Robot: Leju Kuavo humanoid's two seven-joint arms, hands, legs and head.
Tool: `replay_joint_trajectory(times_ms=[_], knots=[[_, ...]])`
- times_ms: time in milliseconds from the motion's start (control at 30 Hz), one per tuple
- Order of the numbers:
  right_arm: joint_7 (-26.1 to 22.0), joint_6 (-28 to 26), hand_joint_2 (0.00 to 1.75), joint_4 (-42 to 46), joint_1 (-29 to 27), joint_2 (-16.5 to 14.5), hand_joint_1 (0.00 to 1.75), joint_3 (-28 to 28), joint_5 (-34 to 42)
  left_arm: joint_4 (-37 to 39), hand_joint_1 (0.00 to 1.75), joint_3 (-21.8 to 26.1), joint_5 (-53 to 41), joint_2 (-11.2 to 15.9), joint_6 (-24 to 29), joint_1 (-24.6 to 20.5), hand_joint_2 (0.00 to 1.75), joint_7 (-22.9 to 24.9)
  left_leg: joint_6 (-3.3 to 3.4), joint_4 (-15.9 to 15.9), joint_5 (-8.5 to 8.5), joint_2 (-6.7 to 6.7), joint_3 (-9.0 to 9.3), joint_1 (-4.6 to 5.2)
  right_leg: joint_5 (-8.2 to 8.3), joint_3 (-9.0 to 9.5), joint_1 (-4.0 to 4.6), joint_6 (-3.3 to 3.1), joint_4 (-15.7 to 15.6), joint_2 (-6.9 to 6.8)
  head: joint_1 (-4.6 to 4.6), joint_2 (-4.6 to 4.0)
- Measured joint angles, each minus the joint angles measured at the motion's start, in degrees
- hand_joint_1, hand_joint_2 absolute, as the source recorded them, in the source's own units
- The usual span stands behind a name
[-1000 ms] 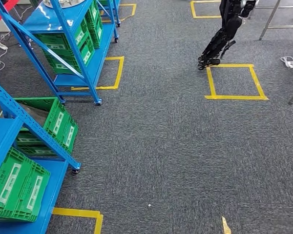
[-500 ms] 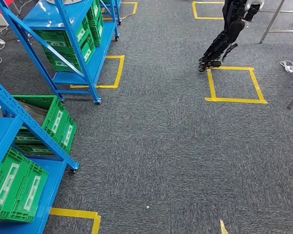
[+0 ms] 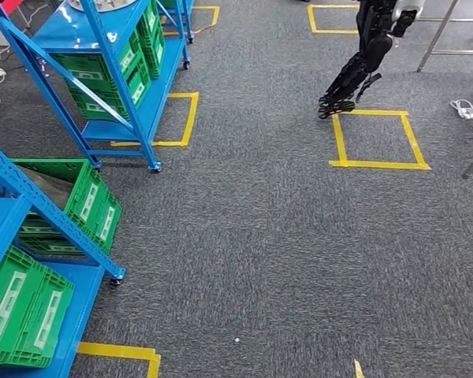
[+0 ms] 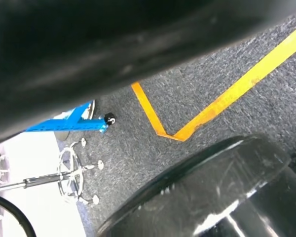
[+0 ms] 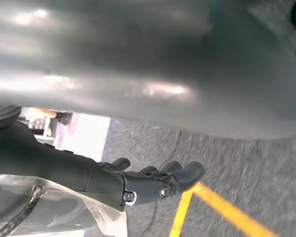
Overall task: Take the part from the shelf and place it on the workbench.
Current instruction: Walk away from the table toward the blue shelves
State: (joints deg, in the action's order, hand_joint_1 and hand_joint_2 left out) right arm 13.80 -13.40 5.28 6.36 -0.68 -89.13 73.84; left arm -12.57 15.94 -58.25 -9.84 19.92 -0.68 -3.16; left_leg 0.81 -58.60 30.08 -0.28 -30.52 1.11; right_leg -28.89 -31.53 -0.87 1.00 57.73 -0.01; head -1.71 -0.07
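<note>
Whole floor has slipped a touch across the head view since a moment ago. That's the robot's own camera moving; the furniture hasn't budged.

Starting leftmost, the near blue shelf (image 3: 43, 203) has green crates (image 3: 26, 307) tilted on its low decks. A strip of yellow tape (image 3: 115, 349) sits on the carpet just by its foot, and the second blue shelf (image 3: 118, 75) stands beyond it, farther from the robot. Well apart from the near blue shelf, right across the open grey carpet, is a yellow taped square (image 3: 380, 164).

Now the hands. For the left hand, I cannot tell how its fingers stand. Its wrist view gives dark blurred shapes over carpet, plus a shelf castor (image 4: 109, 118).

The right hand (image 5: 154, 182) is easier to see. Its dark fingers (image 5: 189, 173) are stretched nearly straight and close together, with a loose clear plastic cover behind them, around the wrist and forearm. I see no part in that cover, and nothing held in the hand.

The cover's long axis runs along the forearm and points the same way as the fingers, ending short of the fingertips. The right hand has nothing to set down on the worktop yet.
</note>
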Motion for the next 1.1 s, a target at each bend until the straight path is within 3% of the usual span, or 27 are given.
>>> replay_joint_trajectory(times_ms=[67,133,167,200,233,300,367,500,833,1000,1100], knots=[[0.0,0.0,0.0,0.0,0.0,0.1,0.0,0.0,0.0,0.0,0.0,0.0,0.0,0.0,0.0,0.0,0.0,0.0,-0.68,-5.5,3.02,0.03,-2.46,-0.35,-0.02,0.32,-0.15,-0.49,-0.3,-0.12,0.21,0.0],[0.0,0.0,0.0,0.0,0.1,0.1,0.0,0.0,0.2,0.0,0.0,0.1,0.0,0.0,0.0,0.0,0.0,0.0,-1.15,-13.5,6.14,0.04,-6.54,-0.81,-0.21,0.46,-0.13,-0.69,-0.3,-0.19,0.27,0.0],[0.0,0.0,0.0,0.0,0.0,0.1,0.0,0.0,0.2,0.0,0.0,0.2,0.0,0.0,0.0,0.1,0.0,0.0,-1.32,-15.9,6.44,0.04,-7.9,-1.04,-0.31,0.57,-0.13,-0.71,-0.3,-0.2,0.28,0.0],[-0.1,0.0,0.0,0.0,0.0,0.1,0.0,0.0,0.3,0.0,0.0,0.3,0.0,0.0,0.0,0.1,0.0,0.0,-1.45,-15.9,5.45,0.04,-8.2,-1.27,-0.42,0.73,-0.14,-0.67,-0.2,-0.16,0.28,0.0],[-0.1,0.0,0.0,0.0,0.0,0.1,0.0,0.0,0.3,0.0,0.0,0.3,0.0,0.0,0.0,0.1,0.0,0.0,-1.54,-13.5,3.37,0.04,-7.35,-1.5,-0.55,0.96,-0.18,-0.57,-0.2,-0.12,0.29,0.0],[-0.1,0.0,0.0,0.0,0.0,0.1,0.0,0.0,0.4,0.0,0.0,0.4,0.0,0.0,0.1,0.1,0.0,0.0,-1.7,-5.4,-1.01,0.05,-3.97,-1.79,-0.92,1.41,-0.15,-0.17,-0.2,-0.05,0.3,0.0],[-0.2,0.0,0.0,0.0,0.1,0.1,0.0,0.0,0.4,0.0,0.0,0.4,0.0,-0.1,0.1,0.0,0.0,0.0,-1.68,-0.4,-2.43,0.03,-1.89,-1.76,-1.32,1.45,0.0,0.29,0.0,-0.01,0.23,0.0],[-0.2,0.0,0.0,0.0,0.2,0.1,0.0,0.0,0.5,0.0,0.0,0.5,-0.2,-0.1,0.5,0.1,0.0,0.0,-1.39,0.5,-2.22,-0.08,-1.64,-1.47,-1.26,1.39,-0.02,-0.41,-0.3,-0.01,0.01,0.0],[-0.2,-0.2,0.0,0.0,0.2,0.1,0.0,0.0,0.7,0.0,0.0,0.5,-1.1,-0.1,1.4,0.1,0.0,-0.6,-0.38,0.4,-2.07,-0.06,-1.68,-1.03,-0.86,1.8,-0.43,1.32,-1.1,-0.01,0.03,0.0],[0.0,-0.5,0.0,0.0,0.1,0.1,0.0,0.0,-0.4,0.0,0.0,0.5,-1.3,-0.1,1.5,0.1,0.0,-0.5,-0.29,0.4,-2.11,-0.06,-1.67,-1.03,-0.82,1.8,-0.43,1.6,-1.2,-0.01,0.05,0.0],[0.0,-0.8,0.0,0.0,0.2,0.0,0.0,0.0,-1.3,0.0,0.0,0.5,-1.5,-0.1,1.6,0.1,0.0,-0.5,0.76,1.6,-2.62,-0.06,-0.97,-0.95,-0.43,2.28,-0.61,2.45,-2.1,-0.16,0.08,0.0]])
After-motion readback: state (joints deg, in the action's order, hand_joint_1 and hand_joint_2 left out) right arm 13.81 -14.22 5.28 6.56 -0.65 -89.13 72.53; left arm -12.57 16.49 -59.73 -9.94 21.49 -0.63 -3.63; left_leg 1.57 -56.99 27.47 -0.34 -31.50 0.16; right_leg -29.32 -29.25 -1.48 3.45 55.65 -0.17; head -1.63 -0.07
